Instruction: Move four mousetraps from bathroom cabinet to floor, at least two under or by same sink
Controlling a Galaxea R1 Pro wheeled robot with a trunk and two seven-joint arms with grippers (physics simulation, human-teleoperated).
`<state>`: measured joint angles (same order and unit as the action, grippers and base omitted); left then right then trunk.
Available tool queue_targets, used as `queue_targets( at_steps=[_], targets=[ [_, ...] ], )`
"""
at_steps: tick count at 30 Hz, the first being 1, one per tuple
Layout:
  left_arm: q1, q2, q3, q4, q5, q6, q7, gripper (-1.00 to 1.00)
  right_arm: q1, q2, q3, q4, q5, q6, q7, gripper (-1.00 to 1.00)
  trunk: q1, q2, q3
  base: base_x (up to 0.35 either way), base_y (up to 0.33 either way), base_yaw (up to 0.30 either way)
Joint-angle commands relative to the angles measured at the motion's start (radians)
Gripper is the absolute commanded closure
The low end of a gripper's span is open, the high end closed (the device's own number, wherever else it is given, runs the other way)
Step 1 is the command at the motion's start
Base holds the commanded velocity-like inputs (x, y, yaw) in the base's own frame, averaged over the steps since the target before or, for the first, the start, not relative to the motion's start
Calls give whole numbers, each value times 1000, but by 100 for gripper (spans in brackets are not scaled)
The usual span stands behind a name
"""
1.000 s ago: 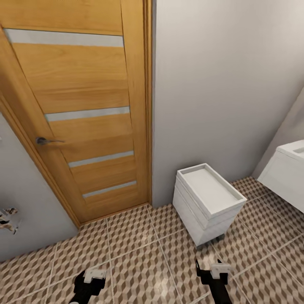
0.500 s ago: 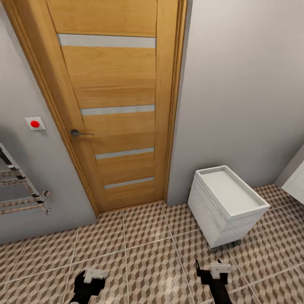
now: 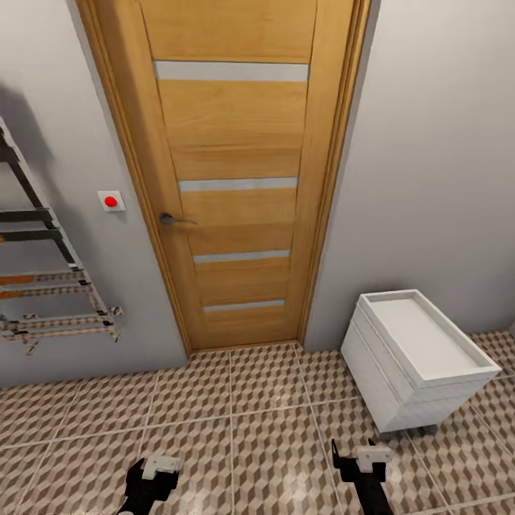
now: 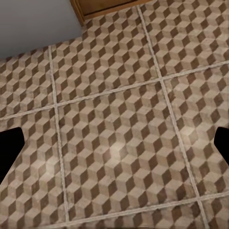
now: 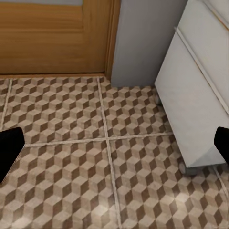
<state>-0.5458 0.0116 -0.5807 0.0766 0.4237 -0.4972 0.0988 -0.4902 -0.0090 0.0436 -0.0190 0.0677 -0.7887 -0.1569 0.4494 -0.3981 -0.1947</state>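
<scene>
The bathroom floor (image 3: 265,429) of cube-patterned brown and beige tiles spreads in front of me. My left gripper (image 3: 150,476) and right gripper (image 3: 361,461) hang low at the near edge of the head view, above the tiles. In the left wrist view the left gripper (image 4: 114,148) is open, its dark fingertips (image 4: 8,149) wide apart over bare floor (image 4: 114,119). The right gripper (image 5: 114,148) is open too, with tiles (image 5: 71,143) and the lower part of the white drawer unit between its fingers. The mousetraps, the cabinet and the sink are out of view.
A closed orange wooden door (image 3: 236,179) with a handle (image 3: 172,219) faces me. A white wheeled drawer unit (image 3: 418,361) stands against the grey wall at the right, close to my right gripper. A towel rack (image 3: 43,286) and a red button (image 3: 110,201) hang on the left wall.
The whole view has swung to the left: door and white drawer unit slid right, the white sink edge left the picture, the towel rack and red button came in. Both arms keep their pose.
</scene>
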Motion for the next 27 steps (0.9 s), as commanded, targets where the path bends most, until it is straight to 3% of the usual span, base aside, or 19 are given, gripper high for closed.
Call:
queue_targets(
  at_steps=[1,27],
  targets=[
    [-2,-1,-8,3,4,-4,2,-100,-1,0,4,1,7,-1,-10,-100,1,-2,-2,-3,2,254],
    [-2,-1,-9,3,4,-4,2,-100,-1,0,5,1,7,-1,-10,-100,1,-2,-2,0,0,254]
  ],
)
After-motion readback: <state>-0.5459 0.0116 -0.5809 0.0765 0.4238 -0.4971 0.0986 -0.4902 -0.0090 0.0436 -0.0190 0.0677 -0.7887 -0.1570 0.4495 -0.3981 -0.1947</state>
